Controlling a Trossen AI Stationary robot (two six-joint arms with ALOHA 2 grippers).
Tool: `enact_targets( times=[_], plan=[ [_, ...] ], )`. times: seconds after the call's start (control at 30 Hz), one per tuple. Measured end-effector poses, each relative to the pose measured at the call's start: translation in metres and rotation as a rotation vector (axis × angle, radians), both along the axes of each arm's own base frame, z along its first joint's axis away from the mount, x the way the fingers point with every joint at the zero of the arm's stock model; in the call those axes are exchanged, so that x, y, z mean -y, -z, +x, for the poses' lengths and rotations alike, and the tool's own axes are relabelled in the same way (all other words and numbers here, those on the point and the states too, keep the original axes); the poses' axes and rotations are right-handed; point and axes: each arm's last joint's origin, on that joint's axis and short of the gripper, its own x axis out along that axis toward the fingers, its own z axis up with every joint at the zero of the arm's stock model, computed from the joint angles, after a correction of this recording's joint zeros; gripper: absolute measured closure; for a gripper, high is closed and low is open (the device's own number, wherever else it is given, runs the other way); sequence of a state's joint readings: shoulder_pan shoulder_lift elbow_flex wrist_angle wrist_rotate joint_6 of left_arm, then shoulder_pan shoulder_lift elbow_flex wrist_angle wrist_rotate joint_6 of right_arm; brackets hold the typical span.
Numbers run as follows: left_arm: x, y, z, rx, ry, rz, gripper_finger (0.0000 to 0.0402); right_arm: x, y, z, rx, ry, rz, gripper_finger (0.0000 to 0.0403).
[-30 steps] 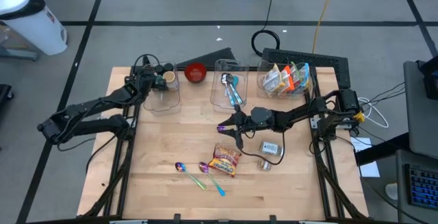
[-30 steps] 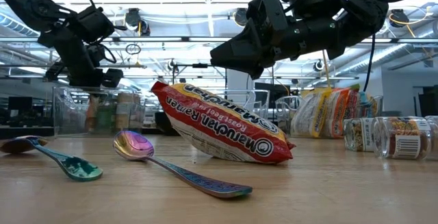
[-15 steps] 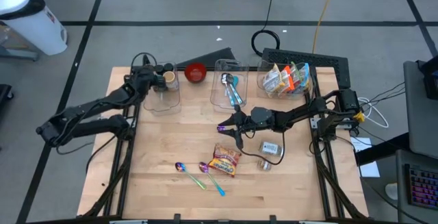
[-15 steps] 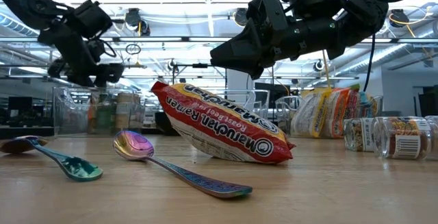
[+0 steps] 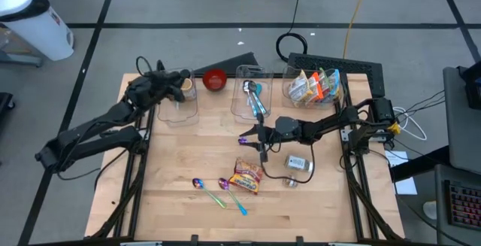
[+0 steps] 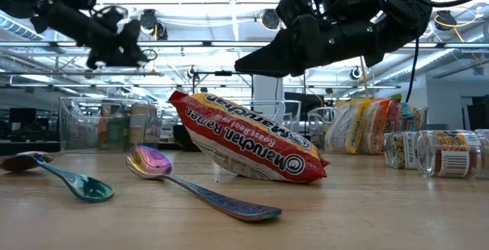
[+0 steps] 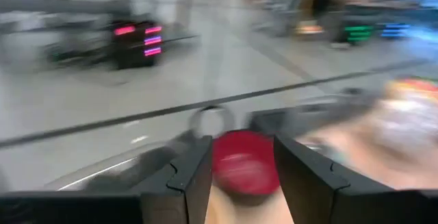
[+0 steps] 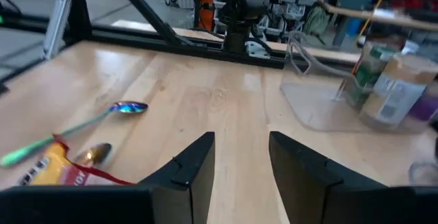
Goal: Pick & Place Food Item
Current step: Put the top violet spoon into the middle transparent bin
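The ramen pack (image 5: 248,175) looks light, crinkly, brittle inside; grip gently across its middle. Right gripper (image 5: 261,149) hovers just beyond it, parted and empty; left gripper (image 5: 179,88), far left, likewise.

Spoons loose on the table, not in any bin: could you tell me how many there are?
2, side by side near the front edge: one spoon left, the other spoon beside the ramen packet. The clear bin holds more.

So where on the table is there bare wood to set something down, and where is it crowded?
Bare wood lies left of the two spoons, below the left clear bin, and along the near edge. Crowded: the back edge with the red bowl, bins and snack bin, and the middle around the ramen packet, jars and right gripper.
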State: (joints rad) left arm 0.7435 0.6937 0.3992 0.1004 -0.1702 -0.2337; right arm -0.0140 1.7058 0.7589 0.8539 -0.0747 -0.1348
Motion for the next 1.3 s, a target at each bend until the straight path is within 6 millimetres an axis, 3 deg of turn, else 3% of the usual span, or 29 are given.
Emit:
enact_targets(
  times=[0.17,0.4,0.77,1.0,1.3],
  plan=[
    [0.012,-0.009,0.006,0.058,0.317,0.055,0.0238,0.004,0.001,0.000,-0.011,0.001,-0.068,0.0273],
    [0.027,-0.017,0.016,0.125,0.662,0.097,0.0238,0.017,0.007,-0.002,-0.074,0.047,-0.027,0.0273],
    [0.053,-0.008,0.038,0.048,0.904,0.134,0.0238,0.028,0.000,-0.001,0.001,0.102,0.105,0.0273],
    [0.067,0.004,0.059,-0.040,1.045,0.214,0.0238,0.020,-0.001,0.000,0.006,0.072,0.095,0.0273],
    [0.073,0.015,0.080,-0.057,1.115,0.273,0.0238,-0.006,0.004,0.012,-0.368,0.075,0.032,0.0273]
  ],
)
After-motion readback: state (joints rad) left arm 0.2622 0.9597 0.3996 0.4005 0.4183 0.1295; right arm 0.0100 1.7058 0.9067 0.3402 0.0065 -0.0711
